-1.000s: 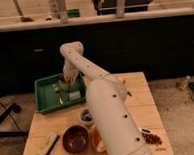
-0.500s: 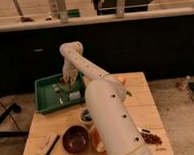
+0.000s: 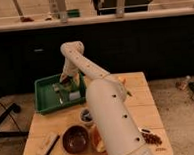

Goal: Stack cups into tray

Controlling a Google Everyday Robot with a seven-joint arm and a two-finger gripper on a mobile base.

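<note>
text: none you can read on tray (image 3: 46, 103), cups or table (image 3: 137, 101) | labels: none legible to you | gripper (image 3: 66, 83): down over the tray's inside, at the far end of the arm, no markings you can read

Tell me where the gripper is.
The gripper is at the arm's far end, inside the green tray at the table's back left.
</note>
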